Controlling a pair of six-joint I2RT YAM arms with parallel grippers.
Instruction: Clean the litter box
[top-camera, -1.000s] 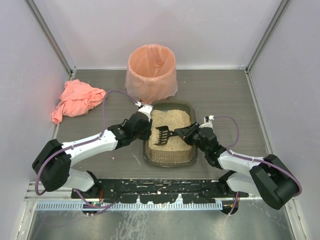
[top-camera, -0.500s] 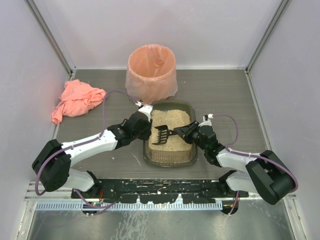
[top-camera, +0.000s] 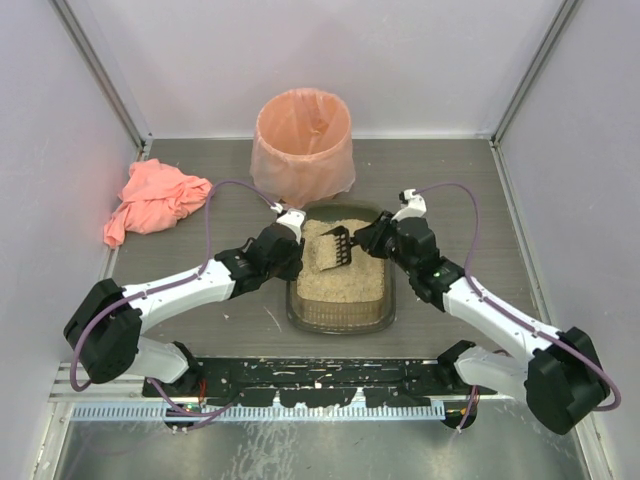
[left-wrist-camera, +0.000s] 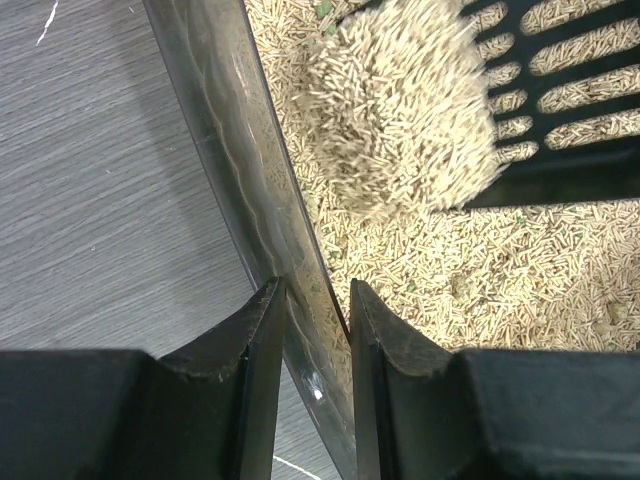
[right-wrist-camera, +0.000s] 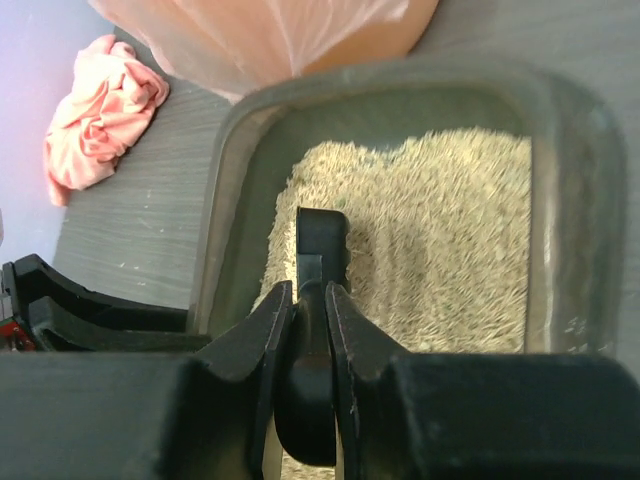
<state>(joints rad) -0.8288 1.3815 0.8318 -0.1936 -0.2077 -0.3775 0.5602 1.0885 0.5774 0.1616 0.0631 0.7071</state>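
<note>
- The left gripper pinches the left wall of the litter box, one finger outside and one inside against the litter.
- The right gripper is pressed tight on the handle of a black scoop, which points down into the box.
- A second ago the scoop lay low at the middle of the litter. It now sits raised and tilted toward the far left of the box, and the right arm has risen and moved toward the back of the box.
- The left gripper has kept its place on the wall.
- The litter box rests on a grey wood-grain table, just in front of a round bin lined with a peach bag.
- A pink cloth lies crumpled at the far left, and pale walls close in three sides.
- The left wrist view shows a blurred heap of pellets at the slotted scoop.
- The right wrist view alone shows the grip on the handle, with the cloth beyond.
</note>
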